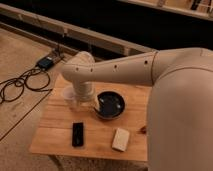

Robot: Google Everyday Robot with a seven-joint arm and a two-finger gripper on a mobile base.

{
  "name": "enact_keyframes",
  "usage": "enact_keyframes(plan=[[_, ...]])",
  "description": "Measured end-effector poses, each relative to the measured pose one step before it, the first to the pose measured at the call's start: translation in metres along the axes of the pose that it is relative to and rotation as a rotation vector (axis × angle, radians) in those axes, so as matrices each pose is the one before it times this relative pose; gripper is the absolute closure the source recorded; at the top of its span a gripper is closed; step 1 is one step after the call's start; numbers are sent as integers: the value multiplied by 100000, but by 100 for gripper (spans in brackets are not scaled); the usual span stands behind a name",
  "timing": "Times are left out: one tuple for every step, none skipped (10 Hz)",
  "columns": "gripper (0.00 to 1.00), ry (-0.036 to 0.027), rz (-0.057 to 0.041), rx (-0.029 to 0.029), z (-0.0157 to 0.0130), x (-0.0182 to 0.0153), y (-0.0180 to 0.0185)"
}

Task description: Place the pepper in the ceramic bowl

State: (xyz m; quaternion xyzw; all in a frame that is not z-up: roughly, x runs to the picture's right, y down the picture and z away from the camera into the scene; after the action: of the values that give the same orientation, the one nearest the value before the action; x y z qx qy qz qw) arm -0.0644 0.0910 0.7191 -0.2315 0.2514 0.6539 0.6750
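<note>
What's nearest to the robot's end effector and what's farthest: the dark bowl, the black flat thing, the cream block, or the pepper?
The end effector hangs just left of the ceramic bowl.
1. ceramic bowl, right beside it.
2. black flat thing, front left.
3. cream block, front, right of middle.
4. pepper, far right.
</note>
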Motion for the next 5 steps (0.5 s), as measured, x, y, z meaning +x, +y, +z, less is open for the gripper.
enact_keyframes(plan=[[35, -461, 3702, 1679, 410, -560, -1718], [35, -429, 5715, 1726, 638, -668, -2157], [35, -1017, 8178, 963, 968, -999, -2631], [35, -1091, 7517, -614, 905, -919, -2061], [35, -1395, 7296, -1426, 807, -859, -1839]])
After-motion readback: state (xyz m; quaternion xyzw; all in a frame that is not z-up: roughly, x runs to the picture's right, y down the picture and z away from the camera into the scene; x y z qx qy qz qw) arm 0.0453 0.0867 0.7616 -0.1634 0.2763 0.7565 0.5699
